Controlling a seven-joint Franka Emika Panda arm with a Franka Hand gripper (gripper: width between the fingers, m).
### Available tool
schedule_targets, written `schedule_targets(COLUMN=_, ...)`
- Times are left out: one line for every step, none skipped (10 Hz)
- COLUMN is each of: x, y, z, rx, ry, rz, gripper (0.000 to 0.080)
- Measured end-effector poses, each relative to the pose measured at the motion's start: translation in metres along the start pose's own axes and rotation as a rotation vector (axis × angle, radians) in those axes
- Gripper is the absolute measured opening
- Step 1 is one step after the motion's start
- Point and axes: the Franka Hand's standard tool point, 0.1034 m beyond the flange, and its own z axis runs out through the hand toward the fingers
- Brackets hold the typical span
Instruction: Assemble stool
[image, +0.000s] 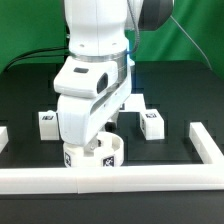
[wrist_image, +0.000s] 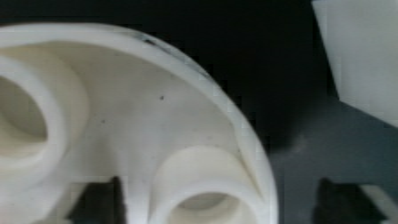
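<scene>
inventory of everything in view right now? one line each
round white plastic ring-shaped seat: 1, white with black-and-white tags on its side, by the front rail, under the arm; the wrist view shows its sockets
small white rectangular leg blocks: 2 clear, white with square tags, one on the exterior view's left, one on its right
white part behind the arm: 1, partly hidden, kind unclear
long white border rails: 3, white, front, exterior view's right, its left
table: 1, black
backdrop: 1, green, behind
robot arm: 1, white, centre, reaching down
claw: 1, dark fingers, astride the seat's rim; grip unclear
</scene>
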Motion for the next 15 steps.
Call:
schedule_targets(x=0.0, y=0.0, z=0.0, rx=-0.001, ry=0.0, rz=0.0, gripper=0.0429)
schedule_targets(x=0.0, y=0.0, z=-0.001, rx=-0.001, ry=0.0, rz=0.0, gripper=0.032)
schedule_targets(x=0.0, y=0.0, z=-0.001, rx=-0.001, ry=0.0, rz=0.0, gripper=0.032)
schedule_targets(x=0.0, y=0.0, z=-0.001, rx=-0.001, ry=0.0, rz=0.0, gripper=0.032)
schedule_targets(x=0.0, y=0.0, z=-0.001, rx=-0.001, ry=0.0, rz=0.0, gripper=0.032)
schedule_targets(x=0.0, y=0.0, z=-0.001, rx=-0.001, ry=0.0, rz=0.0, gripper=0.032)
schedule_targets(x=0.0, y=0.0, z=-0.001, rx=-0.001, ry=0.0, rz=0.0, gripper=0.032)
schedule_targets(x=0.0, y=0.0, z=-0.001, rx=-0.001, ry=0.0, rz=0.0, gripper=0.032)
schedule_targets(x=0.002, y=0.0, z=-0.001, rx=-0.001, ry=0.001, rz=-0.002, gripper=0.032)
schedule_targets(x=0.013, y=-0.004, z=-0.001, rx=-0.002, ry=0.003, rz=-0.007, gripper=0.032)
schedule_targets(x=0.031, y=-0.009, z=-0.002, rx=-0.004, ry=0.01, rz=-0.024, gripper=0.032)
schedule_targets(x=0.046, y=-0.013, z=-0.004, rx=-0.007, ry=0.016, rz=-0.046, gripper=0.032)
schedule_targets(x=0.062, y=-0.018, z=-0.004, rx=-0.008, ry=0.023, rz=-0.063, gripper=0.032)
schedule_targets(x=0.075, y=-0.021, z=-0.003, rx=-0.008, ry=0.03, rz=-0.076, gripper=0.032)
schedule_targets(x=0.091, y=-0.024, z=-0.003, rx=-0.009, ry=0.04, rz=-0.064, gripper=0.032)
